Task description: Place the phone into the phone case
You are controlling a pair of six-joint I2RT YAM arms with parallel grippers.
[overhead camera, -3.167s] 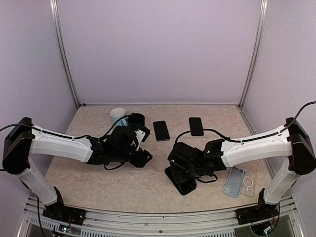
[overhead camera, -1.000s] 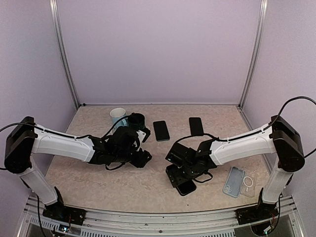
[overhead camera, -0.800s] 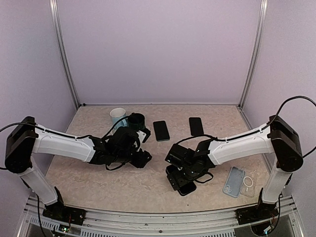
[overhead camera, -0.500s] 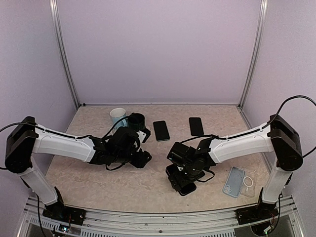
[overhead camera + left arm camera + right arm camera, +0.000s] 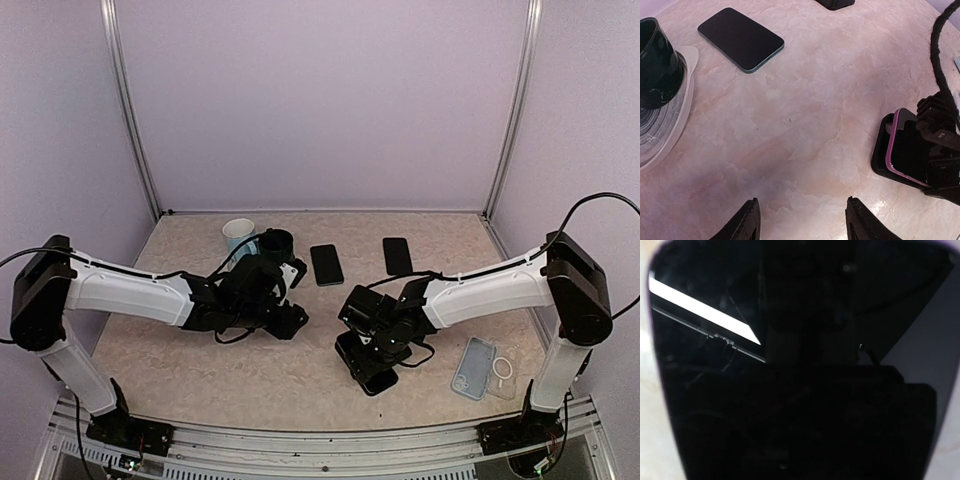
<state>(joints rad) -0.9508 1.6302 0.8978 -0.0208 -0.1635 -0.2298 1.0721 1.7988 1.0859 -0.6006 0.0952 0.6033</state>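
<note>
A dark phone with a purple rim [image 5: 903, 150] lies in a black phone case [image 5: 881, 154] on the table; both show in the top view [image 5: 370, 376]. My right gripper [image 5: 374, 343] sits directly on top of the phone. Its wrist view is filled by the dark phone screen [image 5: 800, 390], so its fingers are hidden. My left gripper [image 5: 802, 201] is open and empty, low over bare table to the left of the case. It also shows in the top view [image 5: 290, 322].
Two more dark phones [image 5: 326, 264] [image 5: 397, 256] lie farther back. A clear case [image 5: 483, 368] lies at the right front. A white cup [image 5: 238, 233] and a black cup [image 5: 277, 243] stand behind my left gripper.
My right gripper has settled lower over the phone in the black case. The left arm has not moved.
</note>
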